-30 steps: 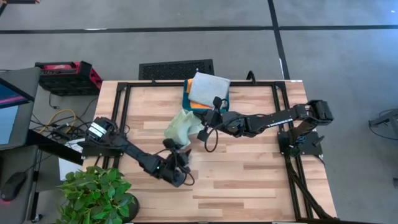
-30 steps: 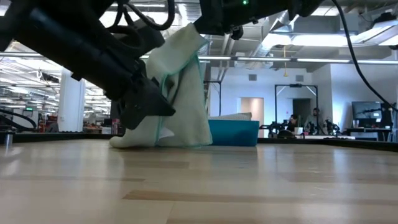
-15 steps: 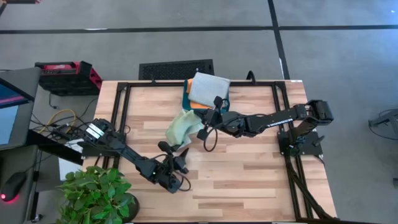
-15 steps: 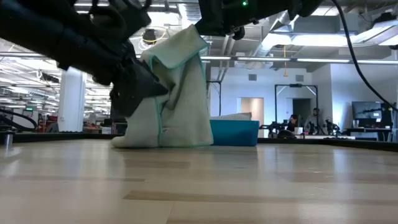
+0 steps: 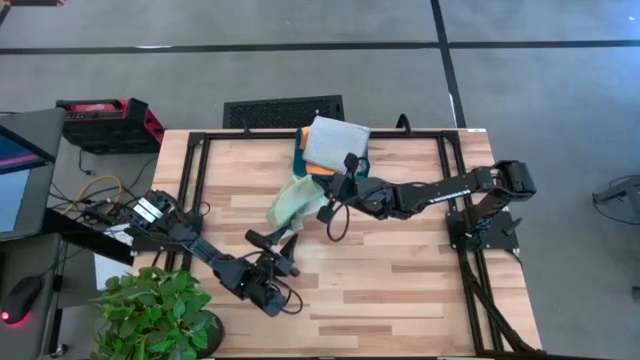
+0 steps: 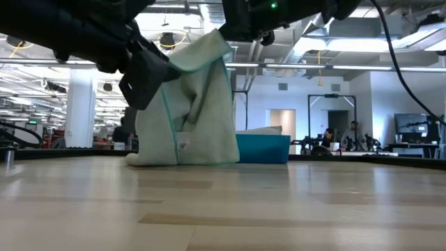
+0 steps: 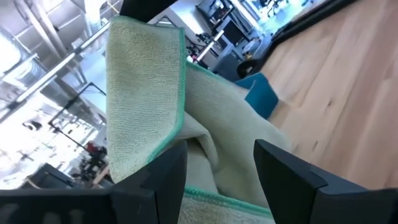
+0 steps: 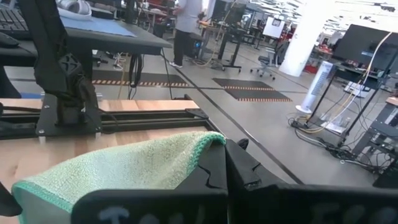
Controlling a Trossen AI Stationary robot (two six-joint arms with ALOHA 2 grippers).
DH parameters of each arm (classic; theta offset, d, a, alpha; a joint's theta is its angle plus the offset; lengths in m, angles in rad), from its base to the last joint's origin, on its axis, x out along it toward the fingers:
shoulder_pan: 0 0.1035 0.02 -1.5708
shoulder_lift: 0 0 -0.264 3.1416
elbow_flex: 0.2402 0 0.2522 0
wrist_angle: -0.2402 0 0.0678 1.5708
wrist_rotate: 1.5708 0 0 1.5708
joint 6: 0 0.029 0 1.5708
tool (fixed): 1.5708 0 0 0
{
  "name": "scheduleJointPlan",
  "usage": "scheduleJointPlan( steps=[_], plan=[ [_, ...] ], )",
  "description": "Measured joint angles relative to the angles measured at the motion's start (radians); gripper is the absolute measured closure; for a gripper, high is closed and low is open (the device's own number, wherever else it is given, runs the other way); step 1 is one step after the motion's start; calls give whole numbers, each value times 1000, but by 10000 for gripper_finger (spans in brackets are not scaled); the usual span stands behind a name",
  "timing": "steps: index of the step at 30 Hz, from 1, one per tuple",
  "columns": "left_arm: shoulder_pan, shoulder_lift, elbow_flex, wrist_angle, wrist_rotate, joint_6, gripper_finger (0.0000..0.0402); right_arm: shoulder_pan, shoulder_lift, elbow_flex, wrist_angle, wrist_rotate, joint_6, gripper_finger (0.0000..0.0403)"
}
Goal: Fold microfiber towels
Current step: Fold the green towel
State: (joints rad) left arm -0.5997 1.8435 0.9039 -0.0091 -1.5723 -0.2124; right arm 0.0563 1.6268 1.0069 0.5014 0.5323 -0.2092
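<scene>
A light green microfiber towel (image 5: pixel 293 203) hangs in the middle of the table from my right gripper (image 5: pixel 325 205), which is shut on its top. Its lower end (image 6: pixel 182 155) is bunched on the wood. My left gripper (image 5: pixel 275 238) is open and points level at the towel's near-left side. In the left wrist view its fingers (image 7: pixel 163 179) stand on either side of a hanging fold (image 7: pixel 214 186). A pale grey towel (image 5: pixel 336 143) lies on an orange one (image 5: pixel 314 170) at the far edge. My right gripper pinches the green towel's upper hemmed edge (image 8: pixel 202 146) between its two fingers. The fingers come about level from the table's right side. The towel hangs below them in loose folds, its lower end on the table. Whether my left gripper touches the towel, I cannot tell.
A teal tray (image 5: pixel 299 152) under the folded towels stands at the far edge, also behind the green towel (image 6: pixel 265 148). Black frame rails (image 5: pixel 196 170) run along the table's sides. A potted plant (image 5: pixel 155 310) stands at the near-left corner. Bare wood lies near and right.
My left gripper has risen beside the towel, drawn a little toward the table's near-left corner and rolled about its own axis, staying open. The towel's fold on that side, which the gripper partly hid before, now shows below it. My right gripper holds the top still.
</scene>
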Motion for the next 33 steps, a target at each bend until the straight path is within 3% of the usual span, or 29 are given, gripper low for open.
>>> scheduleJointPlan(
  steps=[13, 20, 25, 30, 33],
  plan=[
    [24, 0, 1, 10, 0, 204, 220, 0, 0, 0, 0, 0, 0, 397],
    [22, 0, 64, 8, 0, 343, 220, 0, 0, 0, 0, 0, 0, 397],
    [49, 1, 70, 6, 6, 239, 220, 0, 0, 0, 0, 0, 0, 397],
    [90, 1, 70, 3, 113, 62, 220, -2, 0, 0, 0, 0, 0, 397],
    [116, 10, 69, -21, 195, 36, 220, -6, 0, 0, 4, 0, 0, 397]
  ],
)
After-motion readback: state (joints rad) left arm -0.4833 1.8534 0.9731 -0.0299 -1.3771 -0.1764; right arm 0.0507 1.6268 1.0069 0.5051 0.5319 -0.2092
